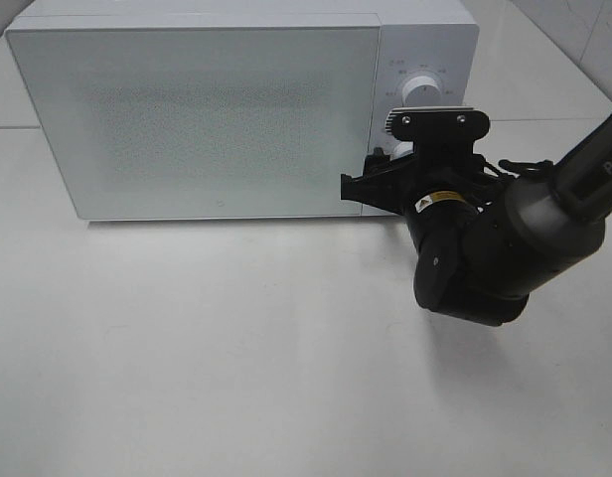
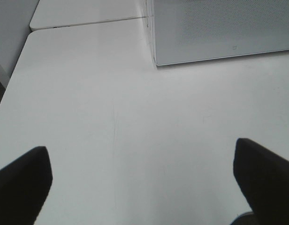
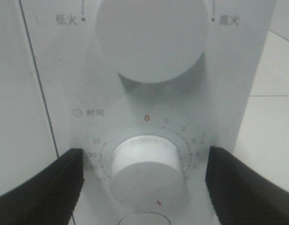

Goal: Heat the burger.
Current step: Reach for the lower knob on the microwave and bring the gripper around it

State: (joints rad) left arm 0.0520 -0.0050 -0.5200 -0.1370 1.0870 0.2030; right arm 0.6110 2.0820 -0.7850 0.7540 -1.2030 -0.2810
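From high up, a white microwave [image 1: 197, 114] stands at the far side of a plain white worktop [image 1: 236, 348], its speckled door shut. A seam crosses the worktop behind it, and pale tiling shows at the far right corner [image 1: 594, 30]. The right arm [image 1: 544, 214] reaches in from the right, with the right claw [image 1: 390, 164] at the control panel [image 1: 425, 70] on the microwave's right end.

The left wrist view shows the left claw [image 2: 143, 180] spread wide over bare worktop, dark fingers [image 2: 22, 180] well apart with nothing between them. The microwave's near left corner is ahead, with a second white slab [image 2: 83, 14] beyond a seam.

In the right wrist view the right claw stands wide, its ribbed pads [image 3: 46, 187] on either side of the lower dial [image 3: 147, 173] with a gap on both sides. The upper dial [image 3: 151, 37] sits above it.

The burger shows in no view, so I cannot tell where it is.
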